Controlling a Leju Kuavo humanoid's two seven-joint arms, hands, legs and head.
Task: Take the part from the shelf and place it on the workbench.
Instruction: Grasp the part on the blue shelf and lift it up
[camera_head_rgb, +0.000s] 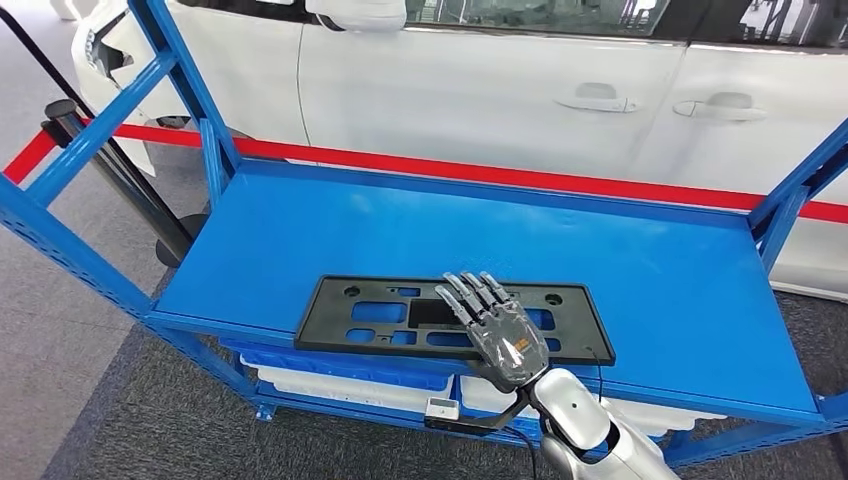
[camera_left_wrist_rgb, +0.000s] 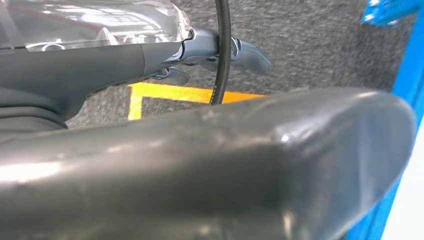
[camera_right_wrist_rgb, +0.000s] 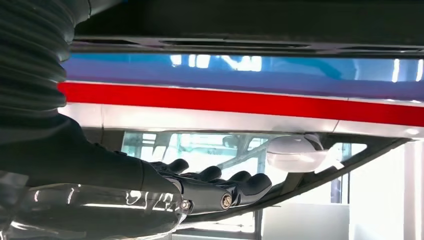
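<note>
Looking down from the head camera, you see the right hand (camera_head_rgb: 498, 325) lying flat, fingers straight and close together, over the middle of the black part (camera_head_rgb: 380, 315), which lies flat on the blue shelf (camera_head_rgb: 650, 270) near its front edge. The hand holds nothing; its fingers point toward the back of the shelf, and whether the palm presses the part or floats just above it you cannot tell. In the right wrist view the fingers (camera_right_wrist_rgb: 240, 187) lie extended side by side, not curled round anything. The part's long front edge runs almost along the shelf's front lip, its left end reaching very close to that lip. Behind the part, and to either side of it, the shelf top lies bare and blue, so you have open room on the left, on the right and toward the rear rail. The blue uprights (camera_head_rgb: 190, 90) stand at the left and right ends, well apart from the part. Beyond the shelf runs a red strip (camera_head_rgb: 560, 180) and a white car (camera_head_rgb: 470, 90). Under the shelf, white bins (camera_head_rgb: 350, 388) sit just below the front edge. The left hand (camera_left_wrist_rgb: 227, 52) hangs over grey carpet (camera_left_wrist_rgb: 310, 45) beside a yellow floor line (camera_left_wrist_rgb: 170, 94); its fingers look extended, but you cannot tell its state for certain.
</note>
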